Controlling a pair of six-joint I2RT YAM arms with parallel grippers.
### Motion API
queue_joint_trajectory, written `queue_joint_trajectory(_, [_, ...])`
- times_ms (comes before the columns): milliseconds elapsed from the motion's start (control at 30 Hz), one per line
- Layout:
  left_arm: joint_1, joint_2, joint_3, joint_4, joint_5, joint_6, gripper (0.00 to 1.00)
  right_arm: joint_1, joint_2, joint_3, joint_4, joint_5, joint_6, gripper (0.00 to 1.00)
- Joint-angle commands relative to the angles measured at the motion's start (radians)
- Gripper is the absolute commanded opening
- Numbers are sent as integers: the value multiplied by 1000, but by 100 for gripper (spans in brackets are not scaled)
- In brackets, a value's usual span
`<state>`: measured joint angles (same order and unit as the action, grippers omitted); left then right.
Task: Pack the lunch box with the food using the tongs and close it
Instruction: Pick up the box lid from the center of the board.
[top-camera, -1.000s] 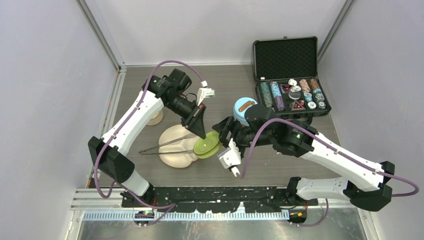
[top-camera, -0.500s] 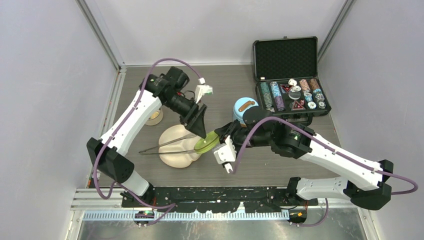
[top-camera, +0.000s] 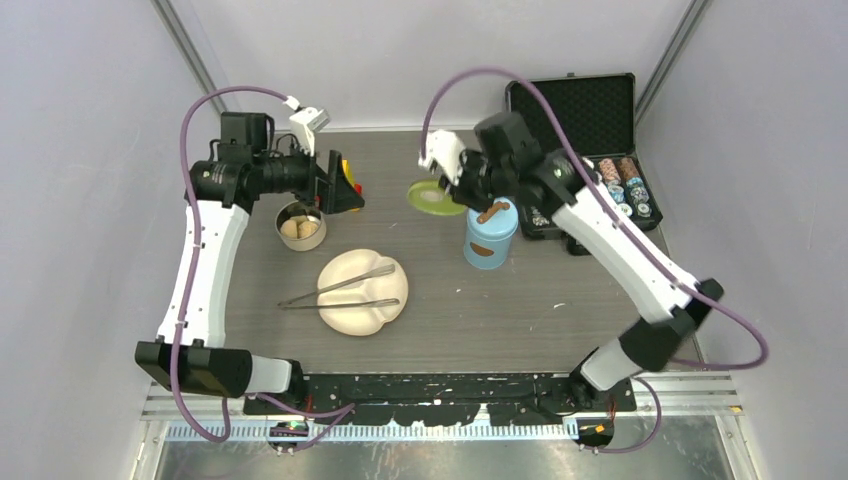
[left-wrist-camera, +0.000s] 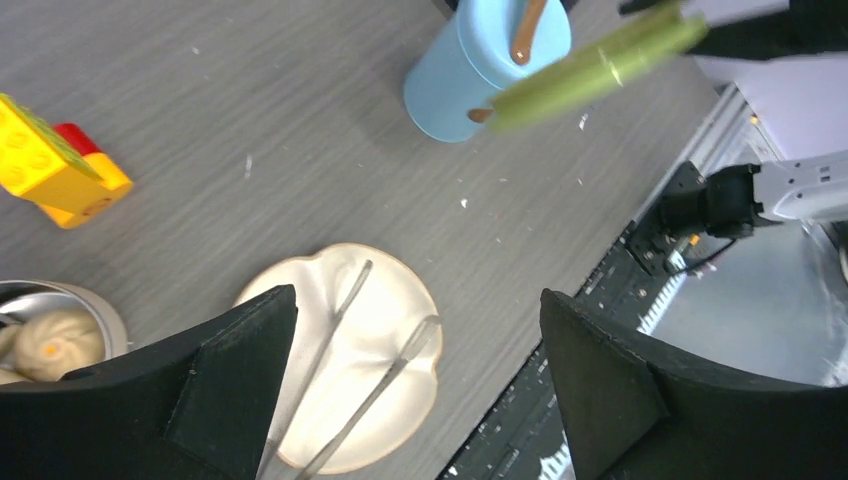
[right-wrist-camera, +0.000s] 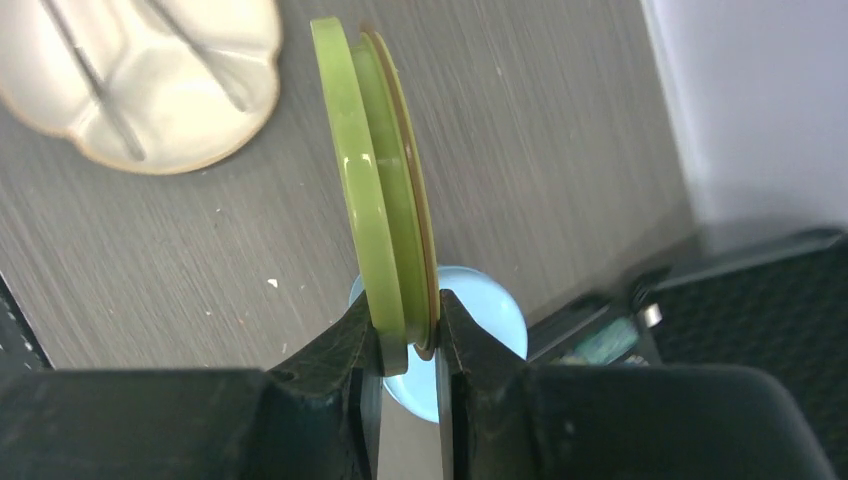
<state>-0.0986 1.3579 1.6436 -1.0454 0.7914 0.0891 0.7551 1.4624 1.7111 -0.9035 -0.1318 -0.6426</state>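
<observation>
While the tongs lie untouched across the cream plate near the front of the desk, we find both arms working farther back. Beyond the plate, the light-blue canister stands upright under its blue lid. To its left the small steel bowl sits uncovered, with pale bun-like food inside. Our right hand pinches the rim of the green lid, holding it in the air just beside the top of the canister. Our left hand hovers past the bowl, its fingers spread wide with nothing between them and a yellow-and-red block close by. At the far right, an open black case holds stacks of chips.
</observation>
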Motion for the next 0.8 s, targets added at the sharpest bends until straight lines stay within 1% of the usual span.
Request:
queue_joint_trajectory(0, [18,-29,-5,128,-72,-36,93,-164,160,236,-213,-131,287,1])
queue_joint_trajectory(100, [19,-53,-47,200,-77,-72,89,-260,241,323,-281,-290,416,1])
queue_joint_trajectory(167, [19,-68,-95,270,-62,-120,85,-290,254,304,-266,-393,518,2])
queue_joint_trajectory(233, [19,-76,-144,319,-34,-150,81,-294,235,227,-166,-476,611,3])
queue_joint_trajectory(400, [12,-72,-200,347,-38,-157,76,-292,161,9,209,-626,942,6])
queue_joint_trajectory(467, [6,-71,-203,345,-37,-158,75,-283,158,-41,288,-639,1020,7])
queue_joint_trajectory(600, [-28,-80,-212,341,-49,-156,69,-258,155,-142,377,-653,1108,8])
queue_joint_trajectory(700, [-89,-72,-215,307,-84,-114,66,-219,135,-220,464,-652,1175,9])
queue_joint_trajectory(767, [-123,-67,-220,294,-105,-106,64,-187,123,-244,493,-635,1178,9])
